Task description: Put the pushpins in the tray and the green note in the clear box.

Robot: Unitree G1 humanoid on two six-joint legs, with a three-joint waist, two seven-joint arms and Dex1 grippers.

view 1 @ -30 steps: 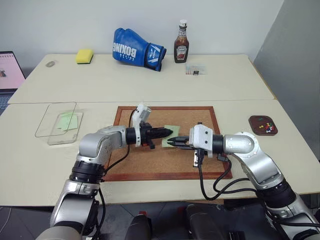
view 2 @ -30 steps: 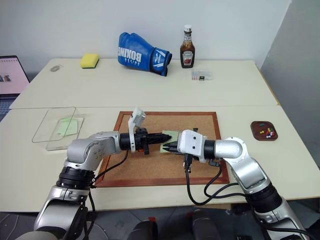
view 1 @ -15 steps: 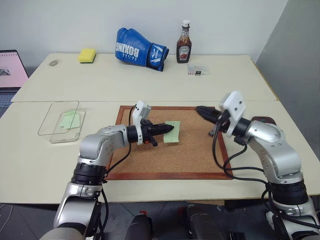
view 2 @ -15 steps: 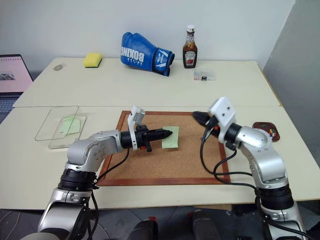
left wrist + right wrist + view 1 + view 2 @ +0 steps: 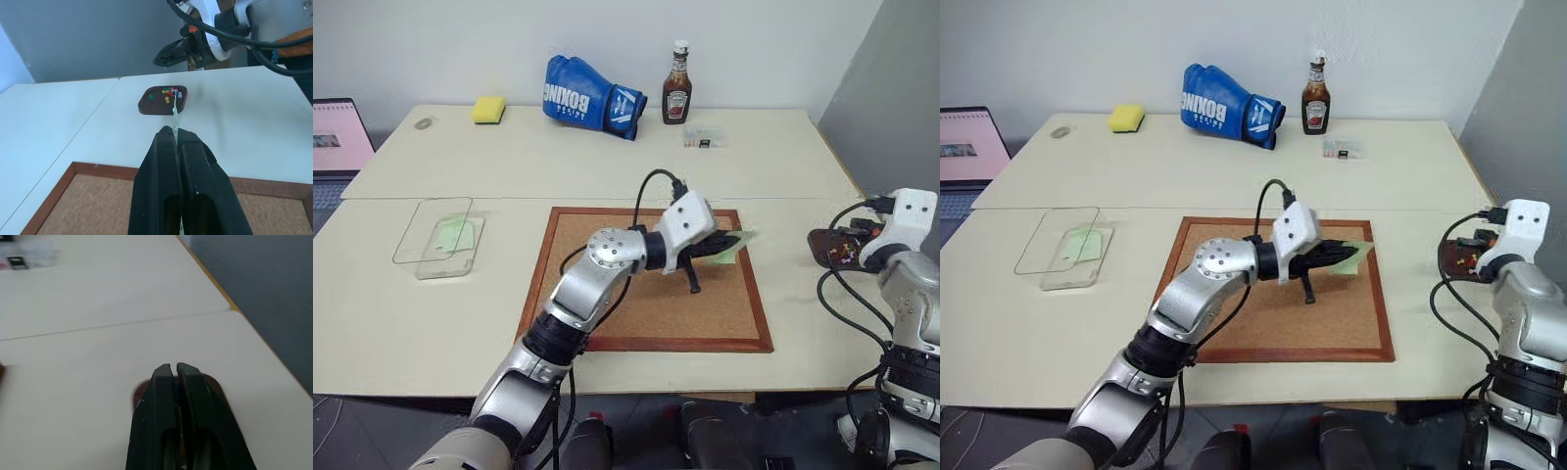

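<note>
Left gripper (image 5: 175,139) pinches green note (image 5: 732,245); right gripper (image 5: 174,373) closed above tray (image 5: 146,103). Carry note flat to clear box (image 5: 435,240).

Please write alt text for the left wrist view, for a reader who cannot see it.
The left gripper is shut on the green note, seen edge-on between its black fingers. Beyond lie the cork board's wooden frame, the pale table and the tray of pushpins, with the right gripper above it.

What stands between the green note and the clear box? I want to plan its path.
Nothing visible. The left tool holds the green note at the cork board's right edge; only board and bare table lie toward the clear box.
</note>
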